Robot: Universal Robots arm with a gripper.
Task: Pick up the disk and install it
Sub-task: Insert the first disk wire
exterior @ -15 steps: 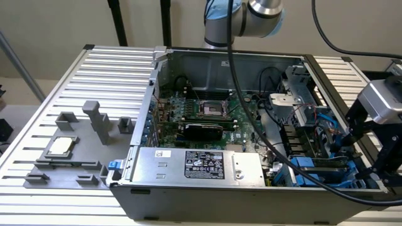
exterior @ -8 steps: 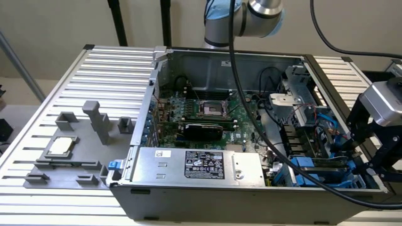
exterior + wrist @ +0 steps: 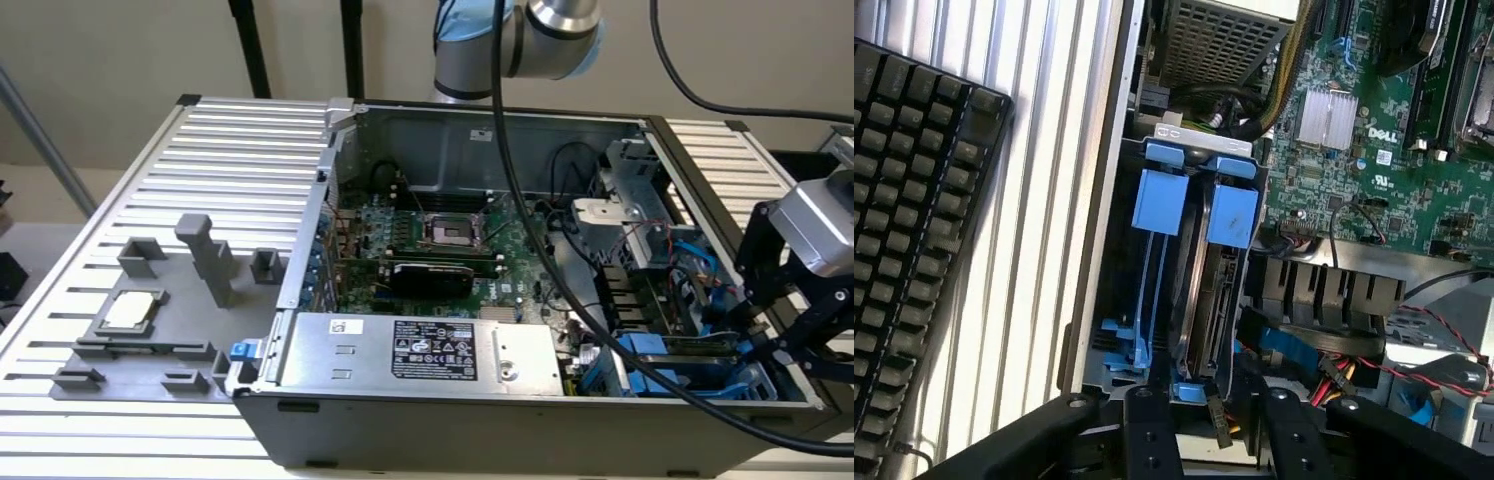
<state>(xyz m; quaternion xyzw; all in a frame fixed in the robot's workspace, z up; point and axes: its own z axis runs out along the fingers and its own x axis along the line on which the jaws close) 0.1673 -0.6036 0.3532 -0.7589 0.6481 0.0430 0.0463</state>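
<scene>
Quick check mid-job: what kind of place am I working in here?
Most likely a robotics lab workbench set up for PC assembly: an opened desktop computer case sits on a slotted aluminium table, with a grey parts fixture beside it and a keyboard nearby.

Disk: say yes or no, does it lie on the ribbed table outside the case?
No, the disk stands on edge in its blue carrier inside the computer case, off the ribbed table.
</scene>
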